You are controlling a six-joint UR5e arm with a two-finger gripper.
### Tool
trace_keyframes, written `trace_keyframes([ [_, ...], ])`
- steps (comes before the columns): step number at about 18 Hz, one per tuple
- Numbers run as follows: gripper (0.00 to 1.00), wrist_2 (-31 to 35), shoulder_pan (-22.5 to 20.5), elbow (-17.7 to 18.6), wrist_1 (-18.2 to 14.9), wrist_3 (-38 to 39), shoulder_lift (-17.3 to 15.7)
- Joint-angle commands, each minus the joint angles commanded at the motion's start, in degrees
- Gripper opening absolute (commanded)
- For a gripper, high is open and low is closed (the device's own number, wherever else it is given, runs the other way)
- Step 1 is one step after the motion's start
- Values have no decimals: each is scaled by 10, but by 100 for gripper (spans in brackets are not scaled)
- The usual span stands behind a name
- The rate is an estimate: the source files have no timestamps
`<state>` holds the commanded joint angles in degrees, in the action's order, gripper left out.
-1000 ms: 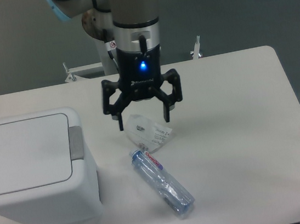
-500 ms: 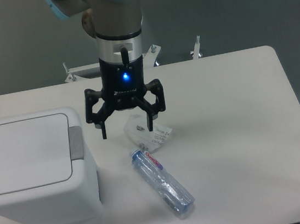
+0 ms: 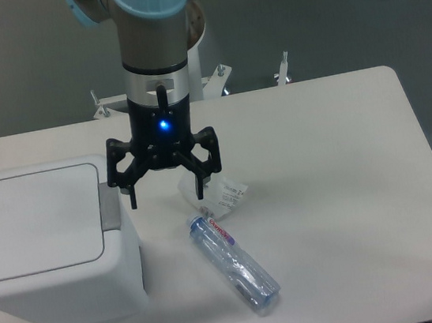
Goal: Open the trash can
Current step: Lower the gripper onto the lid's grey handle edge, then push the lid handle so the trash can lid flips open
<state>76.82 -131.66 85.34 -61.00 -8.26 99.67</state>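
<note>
We've got the bin (image 3: 48, 247) sitting at the left edge of the bench (image 3: 347, 192), lid (image 3: 33, 221) down flat and its grey tab (image 3: 110, 208) on the right rim. The tool (image 3: 166, 196) hangs just right of that tab, fingers spread wide and gripping nothing, the left finger (image 3: 130, 190) close above the tab. Behind the tool we see a crumpled wrapper (image 3: 222, 194), and a clear bottle (image 3: 235, 265) lies on its side nearer the front.
</note>
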Motion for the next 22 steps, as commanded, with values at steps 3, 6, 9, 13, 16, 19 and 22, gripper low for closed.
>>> trace_keyframes([
  [3,100,0,5,1,0,-1,0],
  [6,100,0,7,1,0,0,2],
  [9,100,0,11,2,0,0,3],
  [13,100,0,11,2,1,0,4],
  [16,100,0,11,2,1,-1,4],
  [19,100,0,11,3,1,-1,5],
  [22,100,0,12,3,1,-1,7],
])
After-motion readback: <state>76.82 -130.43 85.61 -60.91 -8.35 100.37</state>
